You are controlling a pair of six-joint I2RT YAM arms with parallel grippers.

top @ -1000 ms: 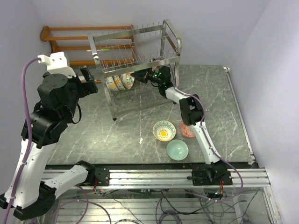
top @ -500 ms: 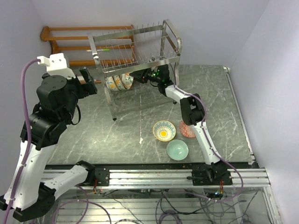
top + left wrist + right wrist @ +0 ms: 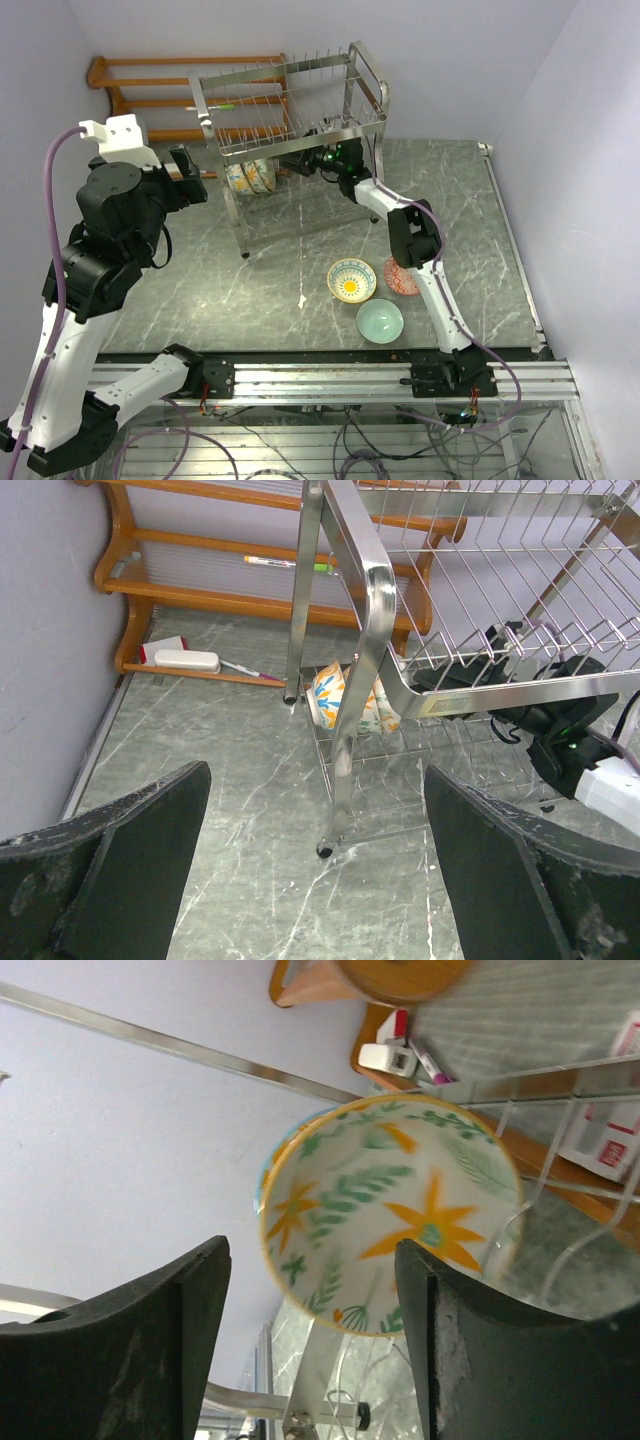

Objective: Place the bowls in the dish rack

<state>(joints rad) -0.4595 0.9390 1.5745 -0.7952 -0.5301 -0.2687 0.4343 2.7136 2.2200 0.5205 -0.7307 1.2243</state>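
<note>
Left gripper (image 3: 315, 775) hangs wide open, empty, the dish rack (image 3: 365, 590) ahead. Right gripper (image 3: 310, 1250), spread and holding nothing, faces a racked floral bowl (image 3: 390, 1210) just ahead; a finger (image 3: 480, 1360) clipping its rim in retreat could topple it.

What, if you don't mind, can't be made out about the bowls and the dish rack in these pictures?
- Red-patterned bowl: top view, the right arm covers part of it.
- Racked bowls: count unclear. In the top view the dish rack wires and the right end effector overlap them; in the left wrist view a rack post crosses them.
- Orange-flowered bowl: right wrist view, blurred, so its seating between the prongs is unclear.
</note>
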